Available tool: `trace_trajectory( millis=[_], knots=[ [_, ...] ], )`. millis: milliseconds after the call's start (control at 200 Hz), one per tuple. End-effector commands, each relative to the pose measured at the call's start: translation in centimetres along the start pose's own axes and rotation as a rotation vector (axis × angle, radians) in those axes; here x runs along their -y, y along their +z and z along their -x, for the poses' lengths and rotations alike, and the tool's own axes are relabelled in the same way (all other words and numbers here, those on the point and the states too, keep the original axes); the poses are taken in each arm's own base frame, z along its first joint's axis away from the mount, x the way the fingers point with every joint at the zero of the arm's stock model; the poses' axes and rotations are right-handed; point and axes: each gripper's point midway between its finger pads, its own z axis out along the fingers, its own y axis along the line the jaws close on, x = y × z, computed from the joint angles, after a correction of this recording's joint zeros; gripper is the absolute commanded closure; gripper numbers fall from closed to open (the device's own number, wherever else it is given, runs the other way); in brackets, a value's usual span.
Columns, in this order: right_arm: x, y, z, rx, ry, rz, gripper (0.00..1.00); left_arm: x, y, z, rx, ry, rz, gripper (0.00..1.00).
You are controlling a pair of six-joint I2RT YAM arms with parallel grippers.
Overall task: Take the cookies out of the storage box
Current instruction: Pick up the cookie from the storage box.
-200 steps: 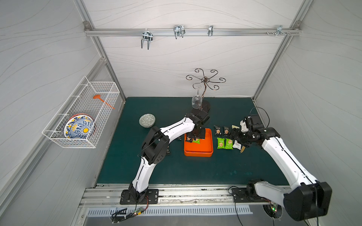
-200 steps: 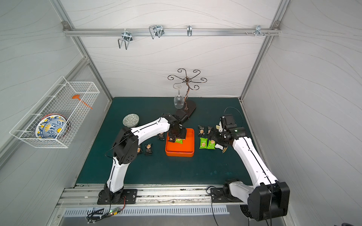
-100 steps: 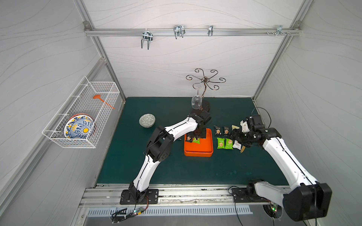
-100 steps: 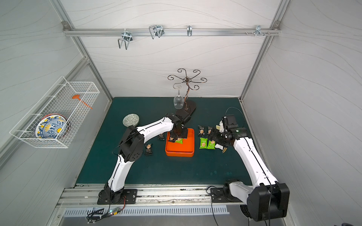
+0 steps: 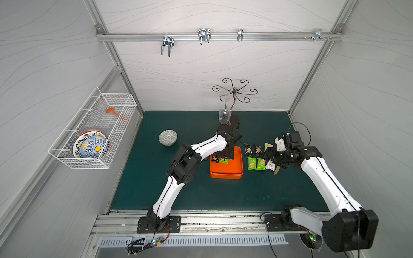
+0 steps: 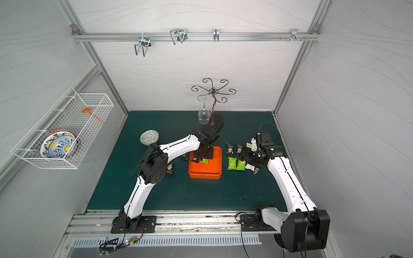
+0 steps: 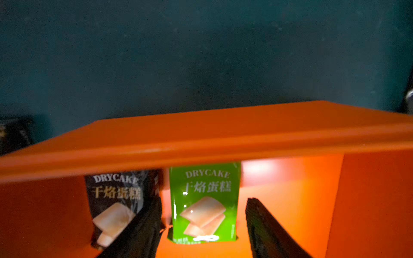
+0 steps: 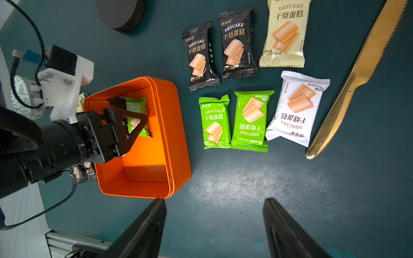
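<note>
The orange storage box (image 5: 226, 173) sits mid-table, also seen in the right wrist view (image 8: 145, 160). At its far end lie two cookies: a green packet (image 7: 204, 205) and a black packet (image 7: 114, 201) side by side. My left gripper (image 7: 203, 201) reaches down into the box and stands open astride the green packet, with a small gap on each side. Right of the box lie several cookies: two black (image 8: 202, 57), a pale yellow (image 8: 285, 33), two green (image 8: 214, 121) and a white one (image 8: 297, 109). My right gripper (image 8: 214, 201) hovers open over bare mat near them.
A gold knife (image 8: 357, 73) lies right of the white packet. Three black packets (image 6: 169, 170) lie left of the box. A patterned bowl (image 5: 167, 137) and a wire glass stand (image 5: 232, 105) stand at the back. A wire basket (image 5: 93, 131) hangs on the left wall.
The left arm's elbow has swung toward the middle of the table while its gripper stays at the box's far end. The right arm has hardly moved.
</note>
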Motion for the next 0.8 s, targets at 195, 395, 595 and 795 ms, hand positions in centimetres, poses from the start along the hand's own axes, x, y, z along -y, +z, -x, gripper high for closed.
trace_trajectory(
  millis=[195, 395, 595, 795],
  knots=[
    [0.1, -0.3, -0.3, -0.015, -0.010, 0.003, 0.27, 0.5, 1.1, 0.1, -0.011, -0.011, 0.008, 0.36],
    [0.1, -0.5, -0.3, -0.011, -0.012, 0.004, 0.26, 0.6, 1.5, 0.0, -0.014, -0.011, 0.011, 0.38],
    [0.1, -0.7, -0.4, -0.009, -0.013, 0.004, 0.26, 0.5, 2.1, -0.5, -0.034, -0.004, 0.022, 0.41],
    [-0.1, -0.8, 0.0, -0.005, -0.015, 0.012, 0.27, 0.5, 1.7, -0.3, -0.024, 0.005, 0.019, 0.52]
  ],
)
